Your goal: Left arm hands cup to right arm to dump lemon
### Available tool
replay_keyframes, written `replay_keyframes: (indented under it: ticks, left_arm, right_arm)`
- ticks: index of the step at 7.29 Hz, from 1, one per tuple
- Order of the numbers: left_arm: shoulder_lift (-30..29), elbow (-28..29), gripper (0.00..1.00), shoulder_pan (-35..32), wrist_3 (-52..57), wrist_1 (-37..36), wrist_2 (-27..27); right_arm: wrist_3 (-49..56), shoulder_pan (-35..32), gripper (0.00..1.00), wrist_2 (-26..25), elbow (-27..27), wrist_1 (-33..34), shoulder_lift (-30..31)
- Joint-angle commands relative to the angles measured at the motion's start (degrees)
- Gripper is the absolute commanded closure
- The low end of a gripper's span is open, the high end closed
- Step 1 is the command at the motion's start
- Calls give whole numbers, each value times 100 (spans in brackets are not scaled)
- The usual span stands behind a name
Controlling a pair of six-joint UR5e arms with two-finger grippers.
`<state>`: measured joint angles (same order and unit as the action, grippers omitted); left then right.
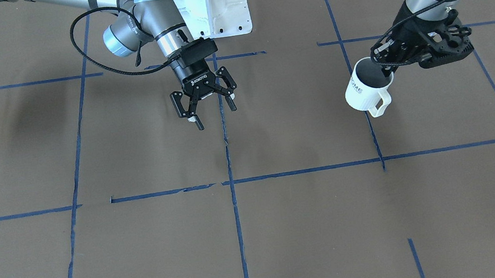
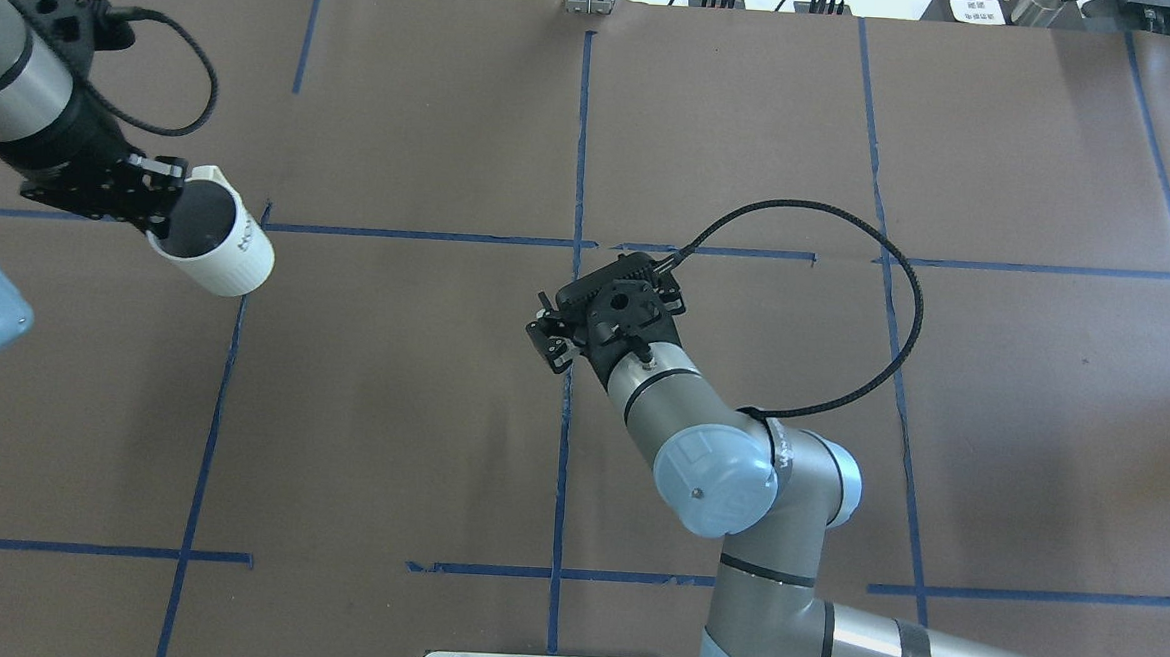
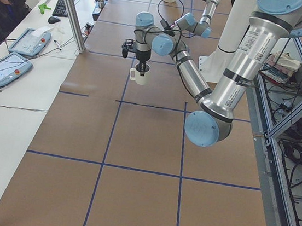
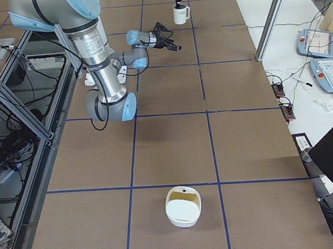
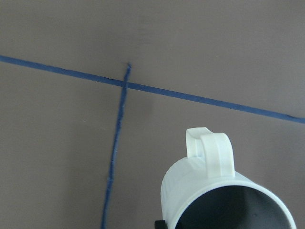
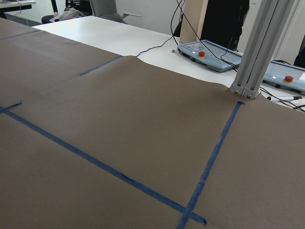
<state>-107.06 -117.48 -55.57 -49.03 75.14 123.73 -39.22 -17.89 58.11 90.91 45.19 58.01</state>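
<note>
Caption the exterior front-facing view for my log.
Left pincer grips the white HOME mug by its rim; the open ROBOTIQ right pincer hovers apart.

There are two robot arms, the left arm [image 2: 7,88] and the right arm [image 2: 662,393]. Each has one end effector, so that makes two: the left end effector [image 1: 383,70] and the right end effector [image 1: 216,117]. There is one cup [image 1: 362,92], one white bowl [image 4: 184,222], one bench [image 2: 391,408] and one person [image 3: 2,4]. There are two control pads, a far pad [image 4: 316,42] and a near pad [image 4: 332,77].
</note>
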Motion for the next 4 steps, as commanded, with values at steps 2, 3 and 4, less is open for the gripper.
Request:
replay_keyframes:
  ticks: [2, 3, 4]
  left_arm:
    - [861, -65, 100, -269, 938, 105, -156]
    - [1080, -56, 100, -279, 1035, 332, -156]
    - [1256, 92, 100, -279, 1027, 752, -156]
  right_arm:
    - [-252, -1098, 0, 1899, 58, 514, 219]
    - [-253, -1512, 0, 2663, 241, 996, 237]
    - [-244, -1925, 0, 3410, 704, 1523, 393]
